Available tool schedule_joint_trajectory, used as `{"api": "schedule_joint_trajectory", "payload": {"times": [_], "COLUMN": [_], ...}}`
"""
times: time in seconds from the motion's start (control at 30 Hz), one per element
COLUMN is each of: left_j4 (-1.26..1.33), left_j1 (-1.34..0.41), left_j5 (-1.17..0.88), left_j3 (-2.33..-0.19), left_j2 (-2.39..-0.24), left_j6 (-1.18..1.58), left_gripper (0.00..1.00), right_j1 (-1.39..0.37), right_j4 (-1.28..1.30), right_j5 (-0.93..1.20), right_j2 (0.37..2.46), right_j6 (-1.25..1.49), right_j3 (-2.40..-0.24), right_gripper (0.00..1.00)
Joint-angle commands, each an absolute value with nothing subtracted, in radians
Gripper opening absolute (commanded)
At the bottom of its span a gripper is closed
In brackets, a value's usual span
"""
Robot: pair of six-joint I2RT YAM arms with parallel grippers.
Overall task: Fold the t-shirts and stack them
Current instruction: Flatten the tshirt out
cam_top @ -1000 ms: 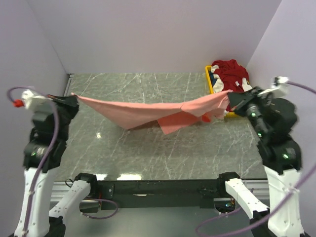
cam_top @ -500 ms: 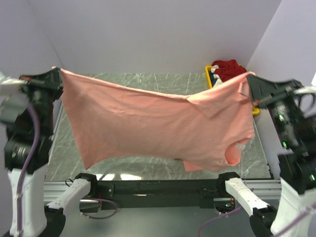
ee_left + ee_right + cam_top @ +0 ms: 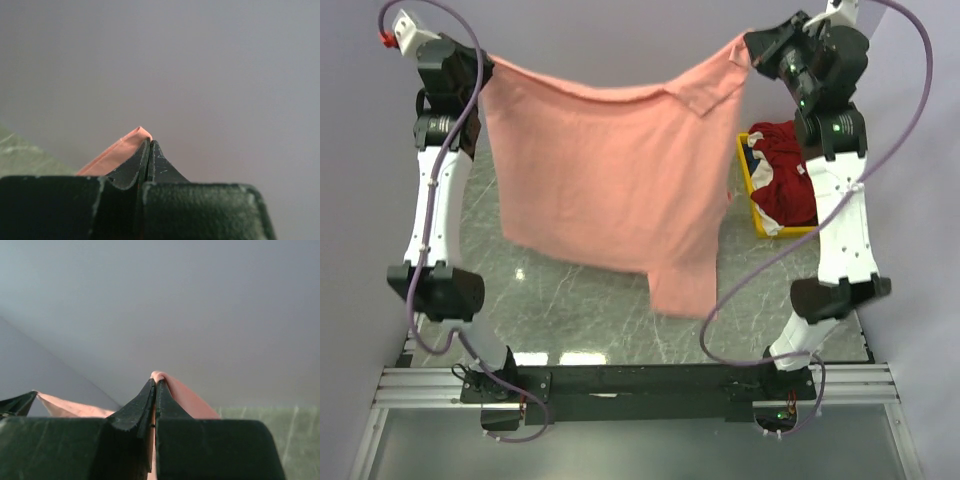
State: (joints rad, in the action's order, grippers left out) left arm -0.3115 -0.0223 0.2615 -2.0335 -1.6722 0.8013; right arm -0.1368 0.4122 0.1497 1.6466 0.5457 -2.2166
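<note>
The salmon-pink t-shirt (image 3: 610, 190) hangs high above the surface (image 3: 570, 300), top edge spanning between both arms. The left jaws and right jaws each clamp an upper corner; the cloth drapes below them, long axis running across between the two grippers.

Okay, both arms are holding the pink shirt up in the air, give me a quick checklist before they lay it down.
1. Left gripper shut on a salmon-pink shirt corner: ok.
2. Right gripper shut on the other top corner: ok.
3. Shirt hangs evenly: not ok, its lower right part droops further.
4. Shirt apart from the yellow tray holding the dark red shirt: ok.
</note>
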Motion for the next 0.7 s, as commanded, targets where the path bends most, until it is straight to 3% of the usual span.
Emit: {"api": "schedule_joint_trajectory", "payload": {"times": [0.0, 0.1, 0.23, 0.47, 0.67], "left_j4": [-0.236, -0.21, -0.15, -0.155, -0.208], "left_j1": [0.032, 0.076, 0.107, 0.13, 0.129], "left_j5": [0.164, 0.126, 0.132, 0.132, 0.159], "left_j3": [-2.27, -2.261, -2.036, -1.443, -0.941], "left_j2": [-1.716, -1.692, -1.518, -1.252, -1.042], "left_j6": [0.785, 0.802, 0.801, 0.851, 0.926], "left_gripper": [0.0, 0.0, 0.0, 0.0, 0.0], "right_j1": [-0.129, -0.129, -0.132, -0.13, -0.132], "right_j4": [0.327, 0.269, 0.193, 0.206, 0.187], "right_j5": [0.153, 0.146, 0.127, 0.095, 0.146], "right_j2": [1.699, 1.655, 1.494, 1.189, 1.069], "right_j6": [0.525, 0.543, 0.557, 0.61, 0.66], "right_j3": [-2.495, -2.444, -2.095, -1.495, -0.97], "right_gripper": [0.0, 0.0, 0.0, 0.0, 0.0]}}
